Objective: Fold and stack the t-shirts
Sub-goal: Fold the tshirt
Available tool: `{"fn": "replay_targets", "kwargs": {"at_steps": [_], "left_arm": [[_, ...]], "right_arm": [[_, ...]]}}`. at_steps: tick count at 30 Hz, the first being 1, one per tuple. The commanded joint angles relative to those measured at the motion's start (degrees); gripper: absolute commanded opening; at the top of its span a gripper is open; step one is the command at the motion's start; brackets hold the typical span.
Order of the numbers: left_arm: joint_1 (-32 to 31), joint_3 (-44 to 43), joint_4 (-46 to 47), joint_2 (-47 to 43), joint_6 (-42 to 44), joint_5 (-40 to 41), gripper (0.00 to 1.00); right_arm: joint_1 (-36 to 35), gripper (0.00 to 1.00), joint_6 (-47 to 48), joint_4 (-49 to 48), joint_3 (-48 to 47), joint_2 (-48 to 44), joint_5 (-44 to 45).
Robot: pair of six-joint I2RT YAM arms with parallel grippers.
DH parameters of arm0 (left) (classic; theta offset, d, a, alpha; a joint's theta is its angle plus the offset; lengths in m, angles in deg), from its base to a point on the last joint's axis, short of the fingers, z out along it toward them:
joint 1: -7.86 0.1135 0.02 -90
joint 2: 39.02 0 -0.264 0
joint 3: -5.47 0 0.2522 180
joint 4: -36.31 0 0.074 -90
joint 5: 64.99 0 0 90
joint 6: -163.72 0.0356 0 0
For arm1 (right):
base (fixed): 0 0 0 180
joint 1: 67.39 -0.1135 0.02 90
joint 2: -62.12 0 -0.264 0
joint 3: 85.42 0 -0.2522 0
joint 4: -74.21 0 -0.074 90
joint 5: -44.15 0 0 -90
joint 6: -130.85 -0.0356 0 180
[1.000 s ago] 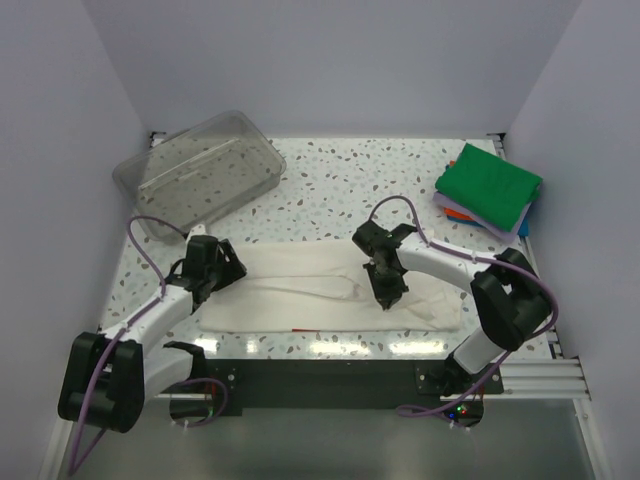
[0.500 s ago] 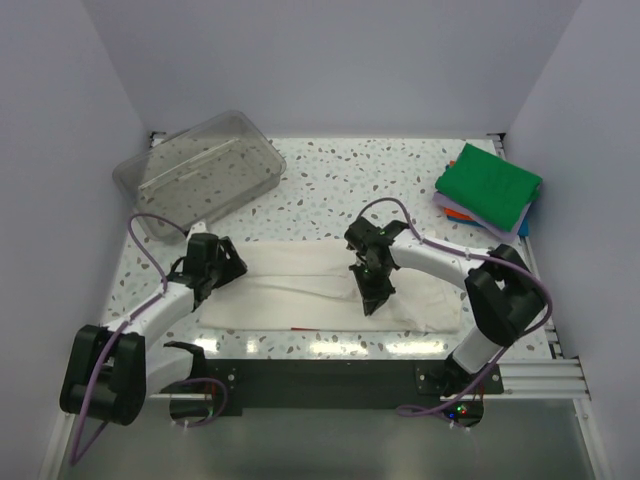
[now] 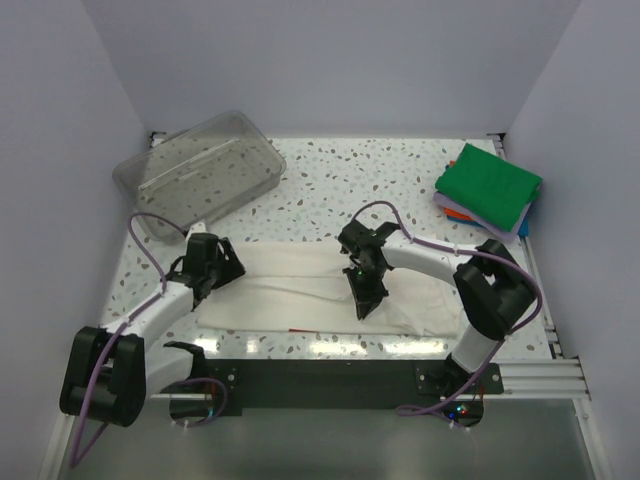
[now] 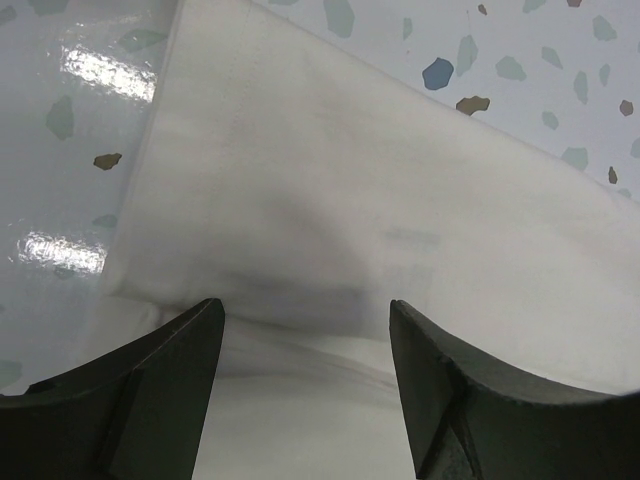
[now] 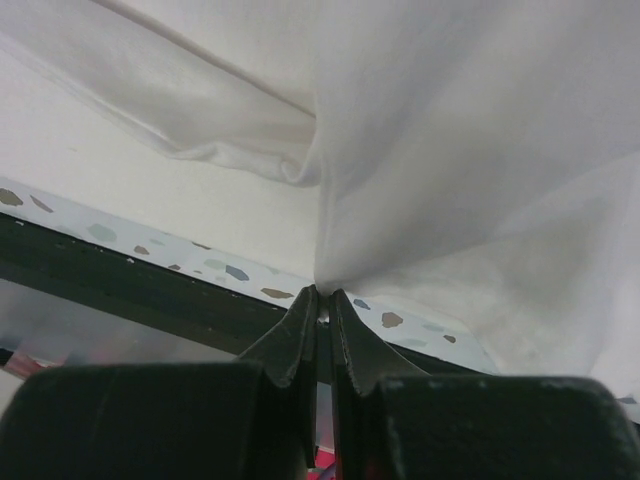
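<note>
A cream-white t-shirt [image 3: 300,290] lies as a long folded band across the near table. My right gripper [image 3: 366,300] is shut on a pinch of its cloth [image 5: 400,200] and holds that fold lifted over the middle of the band. My left gripper [image 3: 205,278] stands open at the shirt's left end, its fingers [image 4: 150,390] spread just above the flat cloth [image 4: 350,220] with nothing between them. A stack of folded t-shirts [image 3: 488,188], green on top over orange, lavender and blue, sits at the back right.
A clear plastic tub [image 3: 198,176] lies tilted at the back left. The black front rail [image 3: 320,375] runs along the table's near edge. Walls close in the left, back and right sides.
My right gripper has drawn the pinched cloth leftward over the band, while the shirt's right end has stayed in place. The left gripper has barely moved.
</note>
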Motion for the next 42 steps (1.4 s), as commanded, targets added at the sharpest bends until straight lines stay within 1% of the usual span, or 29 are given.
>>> {"fn": "replay_targets", "kwargs": {"at_steps": [1, 9, 11, 14, 15, 16, 17, 18, 20, 21, 23, 26, 31, 32, 33, 34, 35, 37, 38, 39, 42], "left_arm": [[0.61, -1.13, -1.92, -1.69, 1.65, 1.74, 0.72], [0.61, -0.6, -2.01, -2.48, 1.65, 1.3, 0.72], [0.61, -0.69, -2.01, -2.83, 1.83, 1.3, 0.72], [0.62, -1.39, -2.53, -3.18, 2.18, 1.65, 0.72], [0.61, -1.91, -2.97, -3.27, 2.53, 1.74, 0.73], [0.61, -2.18, -3.32, -3.36, 2.71, 1.91, 0.73], [0.61, -3.05, -3.5, -3.79, 3.23, 2.0, 0.73], [0.61, -3.58, -4.28, -3.97, 3.58, 2.26, 0.73], [0.53, -4.55, -5.08, -4.93, 4.29, 2.96, 0.73], [0.53, -5.6, -5.78, -5.29, 5.07, 3.49, 0.74], [0.53, -7.0, -6.31, -6.43, 5.87, 3.67, 0.74], [0.09, -8.5, -6.23, -6.96, 7.01, 3.5, 0.74], [-3.16, -9.12, -2.28, -5.47, 5.88, 1.3, 0.74], [-3.95, -9.21, -1.4, -3.99, 5.09, 1.04, 0.74], [-5.96, -9.47, 0.26, -3.02, 4.82, 0.95, 0.75], [-6.93, -9.74, 1.06, -1.96, 4.56, 0.77, 0.75], [-7.81, -10.35, 2.81, 0.4, 4.21, 0.51, 0.75], [-9.49, -10.7, 4.84, 3.91, 3.77, -1.33, 0.75], [-9.58, -10.18, 6.33, 5.07, 3.59, -2.21, 0.76], [-9.58, -9.92, 9.82, 6.21, 3.07, -3.52, 0.76], [-9.58, -9.74, 12.23, 9.99, 2.71, -4.33, 0.76]], "right_arm": [[-0.37, 0.04, -2.61, -2.32, -2.03, 0.26, -3.63], [-0.37, 0.05, -4.55, -4.71, -1.24, 0.7, -4.78], [-0.37, 0.1, -4.55, -4.8, -1.5, 0.88, -4.7], [-0.28, 0.26, -4.47, -4.18, -1.76, 0.7, -4.52], [-0.37, 0.33, -4.38, -4.01, -2.37, 0.53, -4.17], [-0.28, 0.45, -3.94, -3.57, -2.81, 0.18, -3.91], [-0.37, 0.49, -3.76, -2.52, -3.77, -0.09, -3.56], [-0.37, 0.57, -3.59, -1.81, -4.48, -0.35, -1.99], [-0.28, 0.63, -2.54, 1.0, -6.06, -1.14, 0.04], [-0.2, 0.69, -2.18, 2.05, -7.81, -1.4, 2.57], [0.42, 0.72, -1.13, 4.51, -9.57, -2.2, 4.35], [3.14, 0.74, 0.19, 5.4, -10.03, -3.51, 5.85], [12.36, 0.76, 2.91, 4.27, -7.57, -5.18, 6.11], [13.94, 0.76, 3.18, 4.08, -6.52, -5.36, 7.25], [17.17, 0.76, 3.62, 3.73, -5.9, -5.45, 7.61], [18.77, 0.76, 4.32, 2.69, -5.37, -5.45, 7.87], [21.92, 0.76, 4.5, 2.07, -4.5, -5.45, 8.31], [24.4, 0.76, 4.67, -0.56, -3.7, -5.19, 9.19], [25.55, 0.76, 4.59, -1.36, -3.44, -4.93, 9.71], [27.12, 0.76, 4.5, -2.06, -3.35, -3.88, 10.85], [29.24, 0.76, 3.97, -4.26, -4.13, -1.68, 13.22]]}}
